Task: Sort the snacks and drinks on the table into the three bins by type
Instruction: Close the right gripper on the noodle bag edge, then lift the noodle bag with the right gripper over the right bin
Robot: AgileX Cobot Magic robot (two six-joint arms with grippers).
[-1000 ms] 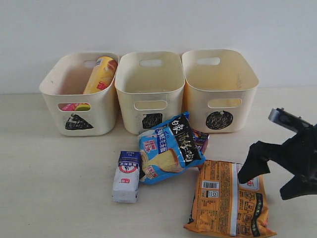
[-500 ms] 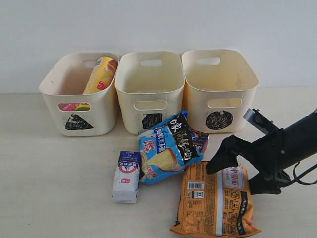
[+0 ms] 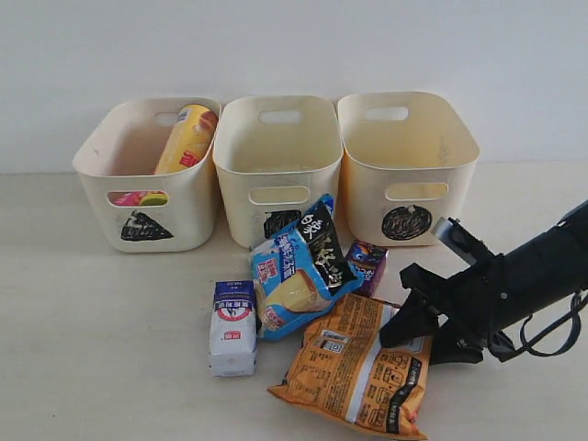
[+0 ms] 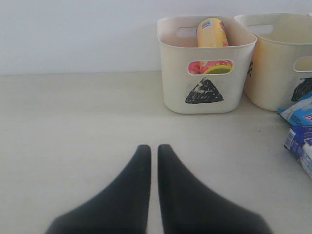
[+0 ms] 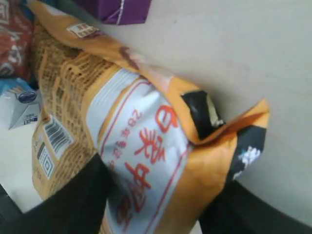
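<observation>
Table point(image 3: 92, 386): pale wood-grain top against a plain white wall.
Orange bag point(image 3: 354, 372): large and crinkly, at the front of the table right of centre, lying skewed with its barcode side up. Its end nearest the right arm is bunched and creased.
Right end effector point(image 3: 415, 344): the black fingers press that bunched end from both sides. The bag fills the gap between them, so it is gripping the orange bag.
Blue bag point(image 3: 299, 271): it has a black band, sits just behind the orange bag, and reaches toward the front of the middle bin.
Purple box point(image 3: 367, 260): small, just beside the blue bag on its right and just behind the orange bag.
Carton point(image 3: 232, 326): white with a dark blue top, on the table against the left edge of the blue bag.
Bins: three cream tubs side by side along the wall, namely the triangle bin point(image 3: 96, 188), square bin point(image 3: 237, 197) and circle bin point(image 3: 366, 202).
Yellow-orange tube point(image 3: 188, 138): leans inside the triangle bin.
Pink tube point(image 3: 129, 197): shows through that bin's slot handle.
Left end effector point(image 4: 153, 146): the fingers are drawn together with only a sliver between them, holding nothing, over bare table well apart from the triangle bin.
</observation>
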